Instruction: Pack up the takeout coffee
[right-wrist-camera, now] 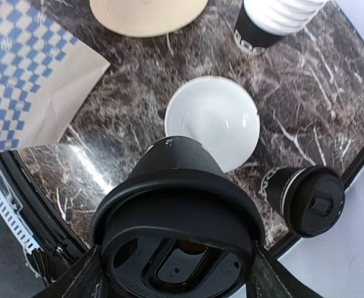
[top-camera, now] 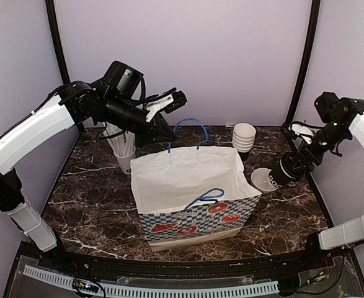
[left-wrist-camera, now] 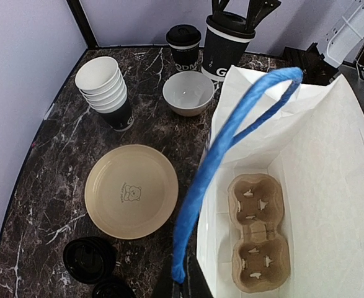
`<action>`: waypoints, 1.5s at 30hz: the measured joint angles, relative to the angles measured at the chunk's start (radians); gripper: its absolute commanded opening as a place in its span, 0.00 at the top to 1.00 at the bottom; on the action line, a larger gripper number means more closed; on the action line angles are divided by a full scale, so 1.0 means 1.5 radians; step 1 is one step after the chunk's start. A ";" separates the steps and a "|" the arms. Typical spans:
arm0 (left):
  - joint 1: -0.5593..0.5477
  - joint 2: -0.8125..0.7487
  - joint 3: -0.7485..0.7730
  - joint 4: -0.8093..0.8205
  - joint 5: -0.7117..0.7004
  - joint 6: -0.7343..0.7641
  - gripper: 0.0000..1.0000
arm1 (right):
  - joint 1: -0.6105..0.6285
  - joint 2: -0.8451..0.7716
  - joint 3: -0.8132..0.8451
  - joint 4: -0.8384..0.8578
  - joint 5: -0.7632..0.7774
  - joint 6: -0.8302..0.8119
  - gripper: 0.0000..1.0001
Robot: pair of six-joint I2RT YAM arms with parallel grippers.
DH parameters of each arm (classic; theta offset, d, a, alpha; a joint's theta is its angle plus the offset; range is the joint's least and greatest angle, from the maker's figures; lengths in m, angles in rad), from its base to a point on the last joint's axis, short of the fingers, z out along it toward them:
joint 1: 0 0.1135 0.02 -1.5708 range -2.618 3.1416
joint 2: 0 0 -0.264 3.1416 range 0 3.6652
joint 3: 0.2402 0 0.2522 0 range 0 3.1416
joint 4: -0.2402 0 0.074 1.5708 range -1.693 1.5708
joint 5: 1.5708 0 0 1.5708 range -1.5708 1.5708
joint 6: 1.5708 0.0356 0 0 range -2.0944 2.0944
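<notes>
right wrist, lidded coffee cup (right-wrist-camera: 182, 186) gripped between right hand (right-wrist-camera: 175, 279) fingers, left hand (left-wrist-camera: 180, 288) closed on blue bag handle (left-wrist-camera: 231, 130)

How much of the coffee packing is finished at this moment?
Done: nothing packed; the carrier in the bag is empty. In hand: the left claw holds the blue handle, the right claw grips one lidded cup. Left: load that cup and the second lidded cup on the table.
</notes>
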State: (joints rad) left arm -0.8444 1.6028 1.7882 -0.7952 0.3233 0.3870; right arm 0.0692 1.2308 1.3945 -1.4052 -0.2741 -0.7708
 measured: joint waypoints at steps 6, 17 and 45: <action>0.000 0.001 0.031 -0.013 0.004 0.002 0.99 | 0.003 0.025 0.103 -0.009 -0.060 0.007 0.37; 0.000 0.019 0.058 -0.034 0.040 -0.028 0.95 | 0.052 0.071 0.351 -0.015 -0.192 0.021 0.42; -0.046 -0.018 -0.004 0.026 0.022 -0.197 0.94 | 0.409 0.080 0.418 0.022 -0.327 0.028 0.46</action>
State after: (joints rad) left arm -0.9138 1.5761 1.7817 -0.7555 0.3565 0.0910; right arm 0.6823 1.3510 2.0220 -1.3720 -0.7647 -0.7288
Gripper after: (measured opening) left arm 0.060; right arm 0.703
